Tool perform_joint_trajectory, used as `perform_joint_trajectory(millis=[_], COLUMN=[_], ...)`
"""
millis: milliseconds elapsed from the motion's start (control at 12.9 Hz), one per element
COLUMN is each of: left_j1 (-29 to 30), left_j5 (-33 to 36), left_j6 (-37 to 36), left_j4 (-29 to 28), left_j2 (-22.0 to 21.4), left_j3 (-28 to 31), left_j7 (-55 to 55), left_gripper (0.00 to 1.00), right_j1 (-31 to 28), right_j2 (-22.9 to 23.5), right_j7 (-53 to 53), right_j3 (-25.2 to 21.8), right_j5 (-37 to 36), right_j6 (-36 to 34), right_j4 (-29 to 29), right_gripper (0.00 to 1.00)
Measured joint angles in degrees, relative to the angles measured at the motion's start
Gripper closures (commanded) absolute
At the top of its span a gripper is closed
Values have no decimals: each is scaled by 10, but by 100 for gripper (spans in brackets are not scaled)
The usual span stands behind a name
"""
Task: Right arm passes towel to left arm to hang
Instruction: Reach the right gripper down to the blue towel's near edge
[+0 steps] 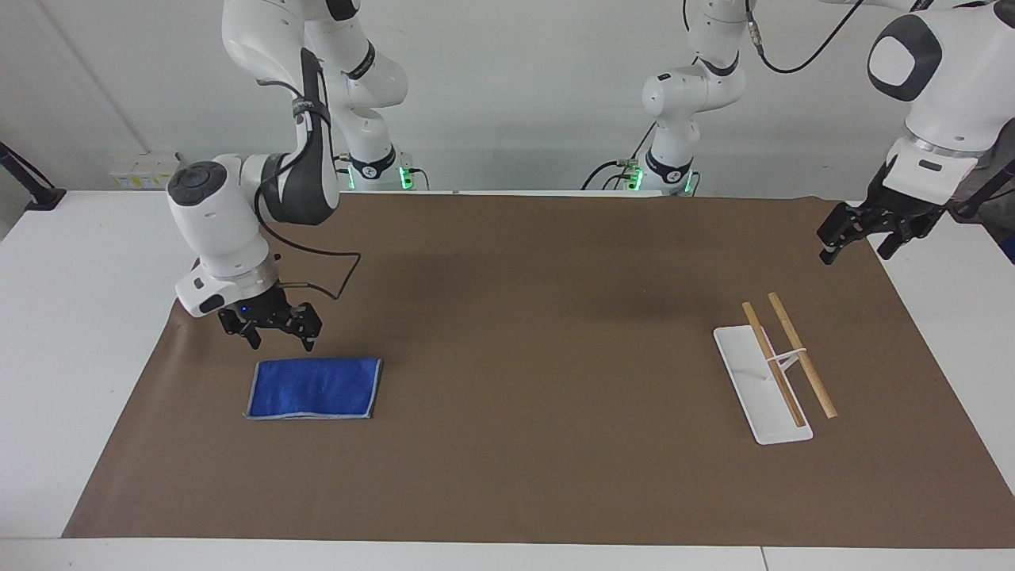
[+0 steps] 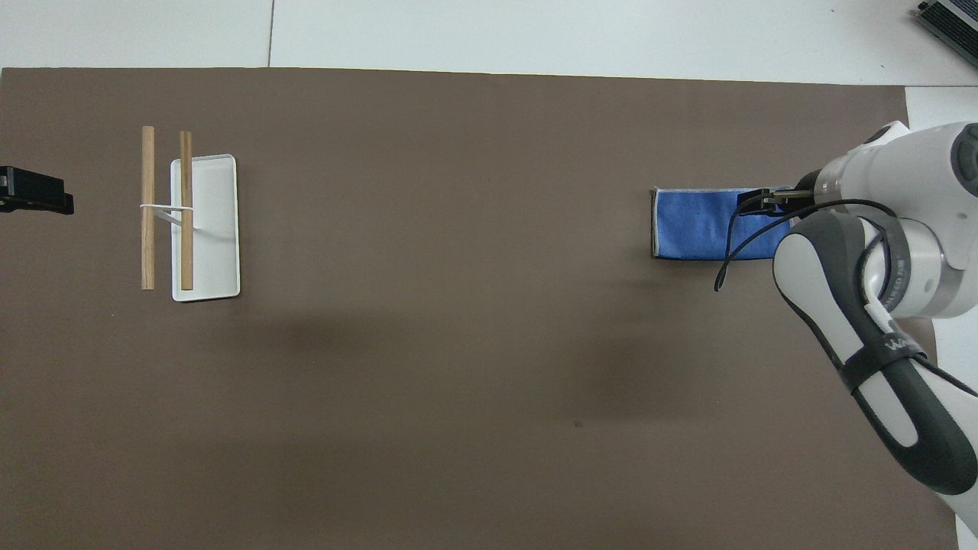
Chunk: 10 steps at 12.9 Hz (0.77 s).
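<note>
Right gripper (image 1: 281,339) open above towel (image 1: 314,388)

1. My workspace is brightly and evenly lit from above; nothing sits in darkness in either view.
2. Soft, blurred shadows lie on the brown mat (image 1: 515,381), darkest in the upper middle of the facing view and across the lower middle of the overhead view.
3. The white table (image 1: 71,333) edges look bright but not blown out, with no hard glare.
4. Both views are sharp; my right arm (image 2: 863,305) at the right edge of the overhead view looks large and slightly soft.
</note>
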Motion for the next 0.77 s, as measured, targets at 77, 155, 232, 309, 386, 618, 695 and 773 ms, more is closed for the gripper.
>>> perform_joint_trajectory(millis=[77,155,232,309,386,618,695,773], left_j1=[0,0,0,0,0,0,0,0], left_j5=[0,0,0,0,0,0,0,0], left_j6=[0,0,0,0,0,0,0,0], left_j4=[0,0,0,0,0,0,0,0], left_j2=[0,0,0,0,0,0,0,0], left_j3=[0,0,0,0,0,0,0,0], left_j7=[0,0,0,0,0,0,0,0], left_gripper=[0,0,0,0,0,0,0,0], right_j1=[1,1,0,0,1,12,17,18], right_j2=[10,20,32,46,60,104,108,107], right_j7=[0,0,0,0,0,0,0,0], right_j3=[0,0,0,0,1,5,5,5], right_j5=[0,0,0,0,0,0,0,0], right_j6=[16,26,37,47,54,122,133,135], right_j4=[-5,-8,-12,-14,-16,-21,-21,-21], right_gripper=[0,0,0,0,0,0,0,15])
